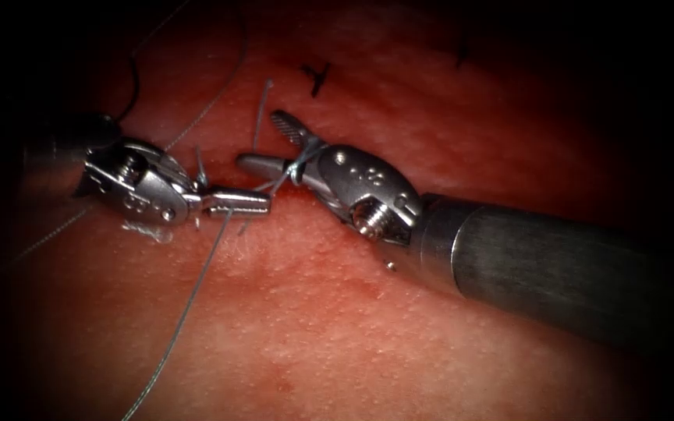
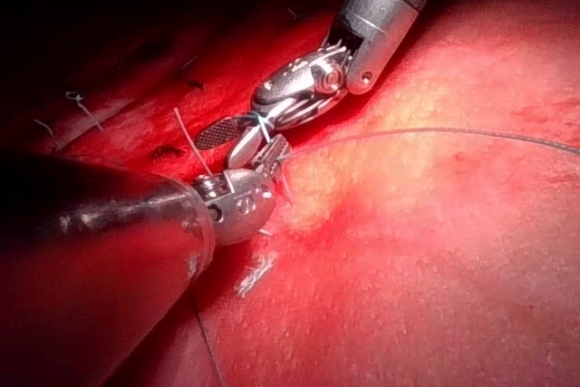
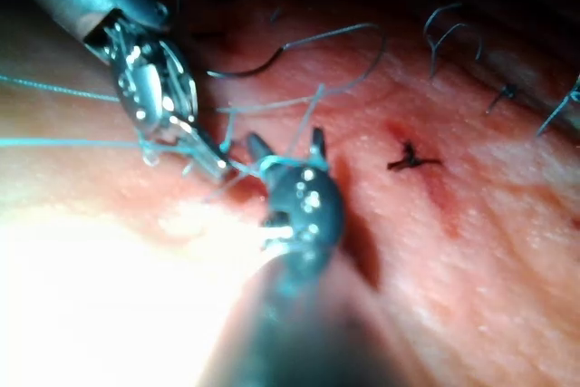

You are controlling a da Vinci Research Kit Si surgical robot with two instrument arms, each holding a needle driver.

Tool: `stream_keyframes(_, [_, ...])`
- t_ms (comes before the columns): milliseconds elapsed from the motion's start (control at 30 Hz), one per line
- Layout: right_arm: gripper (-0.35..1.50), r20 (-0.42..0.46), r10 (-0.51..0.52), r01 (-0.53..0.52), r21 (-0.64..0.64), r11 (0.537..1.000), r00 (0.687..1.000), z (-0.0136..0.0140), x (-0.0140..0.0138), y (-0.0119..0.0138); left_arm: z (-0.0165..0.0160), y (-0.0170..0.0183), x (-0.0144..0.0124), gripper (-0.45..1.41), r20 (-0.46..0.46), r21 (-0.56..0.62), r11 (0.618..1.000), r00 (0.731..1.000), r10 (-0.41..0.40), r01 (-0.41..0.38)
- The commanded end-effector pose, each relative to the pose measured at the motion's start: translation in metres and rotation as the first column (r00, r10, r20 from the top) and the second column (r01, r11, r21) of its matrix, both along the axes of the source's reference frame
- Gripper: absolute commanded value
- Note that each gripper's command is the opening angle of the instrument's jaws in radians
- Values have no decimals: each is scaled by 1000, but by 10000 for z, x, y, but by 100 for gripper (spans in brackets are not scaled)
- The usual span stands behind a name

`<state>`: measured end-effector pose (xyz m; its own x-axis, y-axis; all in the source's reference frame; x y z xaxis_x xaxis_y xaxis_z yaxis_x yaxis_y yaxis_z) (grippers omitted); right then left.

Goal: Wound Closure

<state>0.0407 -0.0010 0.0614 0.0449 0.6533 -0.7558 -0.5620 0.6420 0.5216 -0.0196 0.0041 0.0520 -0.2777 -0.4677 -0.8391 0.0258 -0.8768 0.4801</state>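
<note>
Here, listed left to right: left end effector (image 1: 243, 201), closed on the thread (image 1: 189, 304) at the cut; a short thread end (image 1: 259, 117) standing at 12 o'clock above it; right end effector (image 1: 263, 140), spread wide with thread wrapped around it, over the tissue (image 1: 337, 327); a dark finished stitch (image 1: 317, 76) at 1 o'clock.

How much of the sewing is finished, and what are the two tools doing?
Done: dark knotted stitches already sit in the tissue. In hand: the left tool is shut on the thread, and the right tool is open with thread wrapped around its jaws, holding nothing. The curved needle lies loose on the tissue, not in it. How many stitches are left, I cannot tell.
</note>
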Motion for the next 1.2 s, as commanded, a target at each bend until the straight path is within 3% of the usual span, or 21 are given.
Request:
stream_keyframes(33, [105,-2,12,-12,3,1000,1000,9,10,8,6,7,-6,-45,0,-4,1000,1000,-2,2])
stream_keyframes(367, [110,-28,29,-28,21,999,999,15,25,20,4,15,-3,-45,-3,1,1000,1000,-6,6])
stream_keyframes(700, [98,-53,50,-49,13,999,997,10,31,26,2,18,2,-45,-5,3,1000,1000,-6,6])
stream_keyframes(767, [71,-53,51,-50,14,999,997,9,32,26,2,18,2,-45,-5,3,1000,1000,-6,6])
stream_keyframes(800, [41,-53,51,-50,13,999,997,9,33,26,2,18,2,-45,-5,3,1000,1000,-6,6])
stream_keyframes(833, [-23,-55,52,-51,11,999,997,9,34,23,2,18,2,-45,-5,3,1000,1000,-6,6])
stream_keyframes(867, [-35,-53,46,-46,12,999,998,9,34,20,2,18,3,-45,-5,4,1000,1000,-6,6])
stream_keyframes(1033, [-35,-16,113,-113,11,994,993,2,32,13,0,19,11,-45,-18,25,999,1000,-22,22])
stream_keyframes(1200, [-35,42,139,-138,-26,990,989,-9,36,-1,-10,37,35,-45,-55,106,988,993,-104,110])
